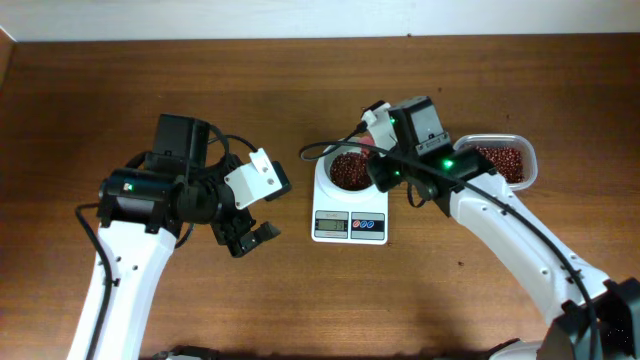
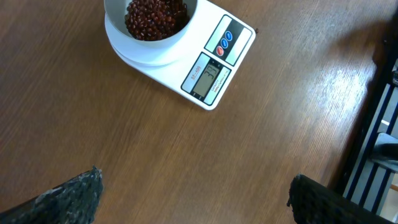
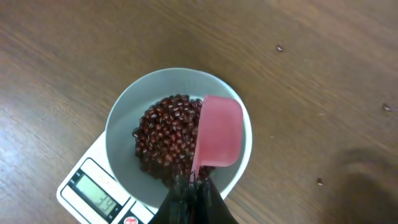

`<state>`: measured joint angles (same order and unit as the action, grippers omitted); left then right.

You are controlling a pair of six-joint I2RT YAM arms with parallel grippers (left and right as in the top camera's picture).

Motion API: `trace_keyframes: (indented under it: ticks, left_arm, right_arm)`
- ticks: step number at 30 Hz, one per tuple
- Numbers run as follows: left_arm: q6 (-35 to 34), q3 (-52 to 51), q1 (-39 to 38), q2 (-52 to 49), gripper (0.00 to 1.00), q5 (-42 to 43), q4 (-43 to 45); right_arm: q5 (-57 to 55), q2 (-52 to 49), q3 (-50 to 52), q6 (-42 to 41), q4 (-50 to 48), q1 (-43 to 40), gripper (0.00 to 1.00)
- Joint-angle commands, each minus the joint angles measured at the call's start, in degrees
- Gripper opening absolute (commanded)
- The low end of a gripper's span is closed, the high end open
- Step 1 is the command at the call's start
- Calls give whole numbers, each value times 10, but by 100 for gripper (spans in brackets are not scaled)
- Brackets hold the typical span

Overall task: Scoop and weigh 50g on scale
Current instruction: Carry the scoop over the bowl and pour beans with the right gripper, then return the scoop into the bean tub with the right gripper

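The white scale (image 1: 349, 213) stands mid-table, and its round bowl (image 1: 350, 172) holds a heap of red beans (image 3: 165, 134). My right gripper (image 3: 193, 186) is shut on the handle of a pink scoop (image 3: 219, 130). The scoop is tipped on its side over the bowl's right half, with its back to the camera. The grey display (image 3: 99, 196) appears to read 39. My left gripper (image 2: 193, 199) hangs open over bare wood to the left of the scale (image 2: 205, 56), with nothing between its fingers (image 2: 74, 193).
A clear tub of red beans (image 1: 505, 160) sits right of the scale, behind my right arm. Stray beans (image 3: 280, 48) lie on the wood beside the bowl. The table's far edge (image 1: 300, 38) runs along the top.
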<state>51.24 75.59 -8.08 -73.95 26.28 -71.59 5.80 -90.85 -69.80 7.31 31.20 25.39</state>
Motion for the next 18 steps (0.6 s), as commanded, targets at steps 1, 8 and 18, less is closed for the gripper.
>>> trace_keyframes:
  ticks: [1,8,18]
  left_arm:
    - [5,4,0,-2,99,2,-1]
    - [5,4,0,-1,99,2,-1]
    - [5,4,0,-2,99,2,-1]
  right_arm:
    - [-13,45,-24,2,17,5,4]
    - [-13,48,-24,2,36,30,4]
    - [-14,86,-35,2,36,14,4]
